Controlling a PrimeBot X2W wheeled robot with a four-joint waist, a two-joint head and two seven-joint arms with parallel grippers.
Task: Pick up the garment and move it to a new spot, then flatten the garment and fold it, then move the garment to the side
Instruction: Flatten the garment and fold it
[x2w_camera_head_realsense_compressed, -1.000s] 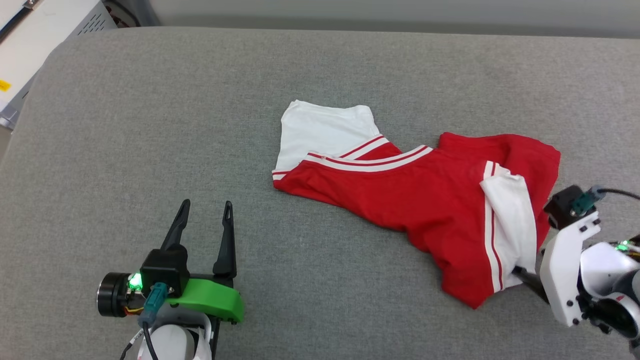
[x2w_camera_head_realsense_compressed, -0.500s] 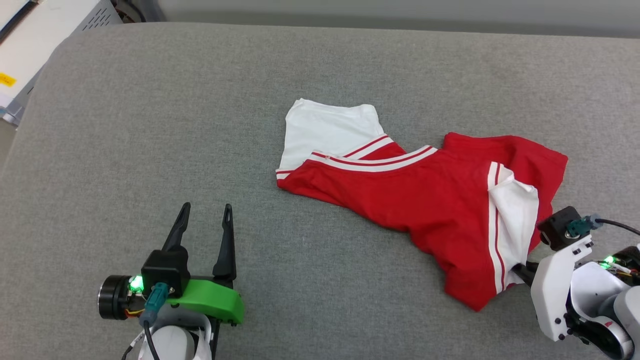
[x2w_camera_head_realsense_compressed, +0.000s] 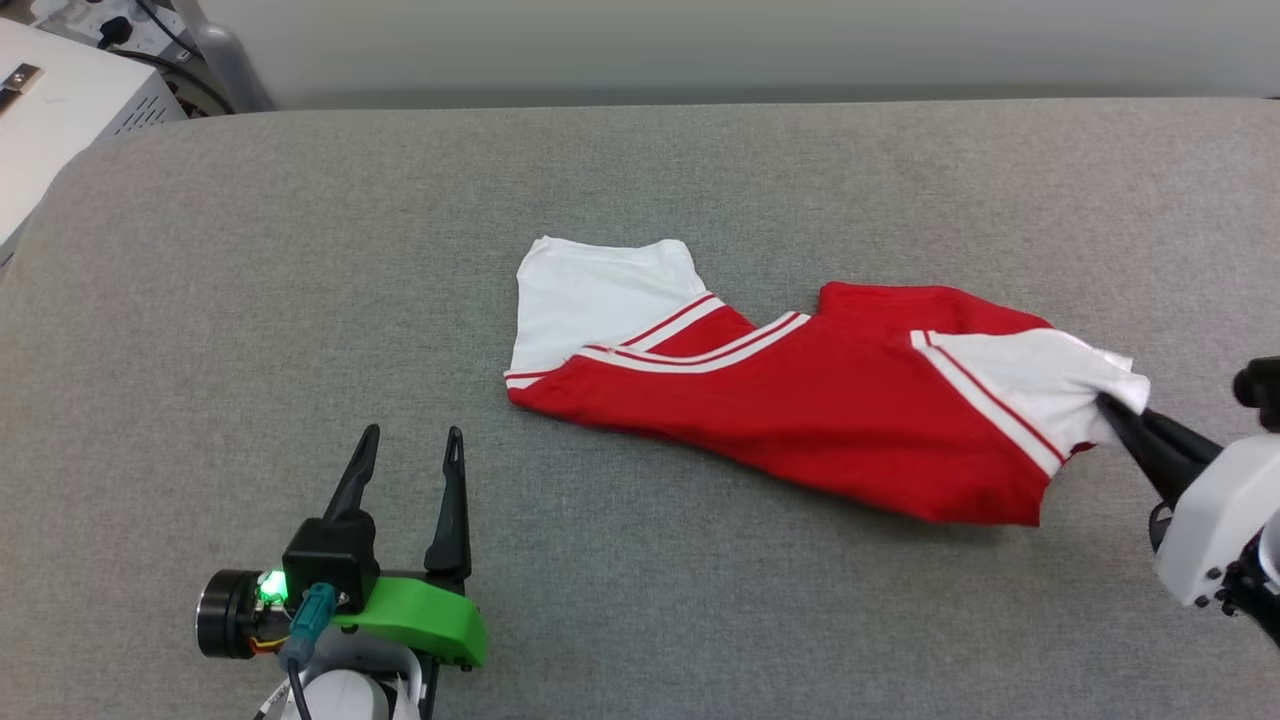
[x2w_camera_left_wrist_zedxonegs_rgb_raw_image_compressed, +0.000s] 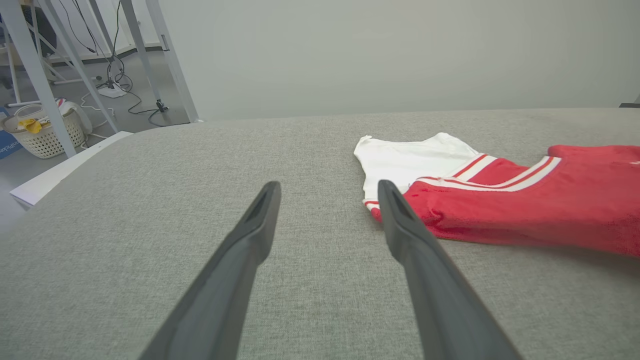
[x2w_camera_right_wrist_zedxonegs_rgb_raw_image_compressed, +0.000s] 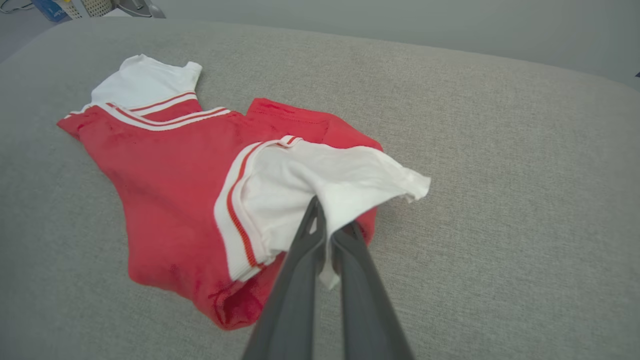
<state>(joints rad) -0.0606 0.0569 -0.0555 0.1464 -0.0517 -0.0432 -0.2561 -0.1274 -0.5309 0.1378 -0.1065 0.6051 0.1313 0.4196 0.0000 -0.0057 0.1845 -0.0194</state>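
The garment (x2w_camera_head_realsense_compressed: 800, 410) is a red T-shirt with white sleeves and striped trim, lying crumpled across the middle of the grey table (x2w_camera_head_realsense_compressed: 300, 250). My right gripper (x2w_camera_head_realsense_compressed: 1112, 410) is shut on its white right-hand sleeve (x2w_camera_right_wrist_zedxonegs_rgb_raw_image_compressed: 320, 180), which is lifted and pulled toward the right edge. In the right wrist view the garment (x2w_camera_right_wrist_zedxonegs_rgb_raw_image_compressed: 165, 190) spreads to the left of the pinching fingers (x2w_camera_right_wrist_zedxonegs_rgb_raw_image_compressed: 305, 250). My left gripper (x2w_camera_head_realsense_compressed: 410, 450) stands open near the front left, apart from the cloth. In the left wrist view the garment (x2w_camera_left_wrist_zedxonegs_rgb_raw_image_compressed: 500, 205) lies just right of the open fingertips (x2w_camera_left_wrist_zedxonegs_rgb_raw_image_compressed: 270, 195).
A white cabinet (x2w_camera_head_realsense_compressed: 60, 110) with cables stands off the table's back left corner. In the left wrist view, metal frame legs (x2w_camera_left_wrist_zedxonegs_rgb_raw_image_compressed: 35, 75) and a wicker basket (x2w_camera_left_wrist_zedxonegs_rgb_raw_image_compressed: 45, 135) stand on the floor beyond the table's left edge.
My right gripper has closed on the white sleeve and drawn it up and to the right, stretching that end of the garment. The head camera has shifted. The left arm has not moved.
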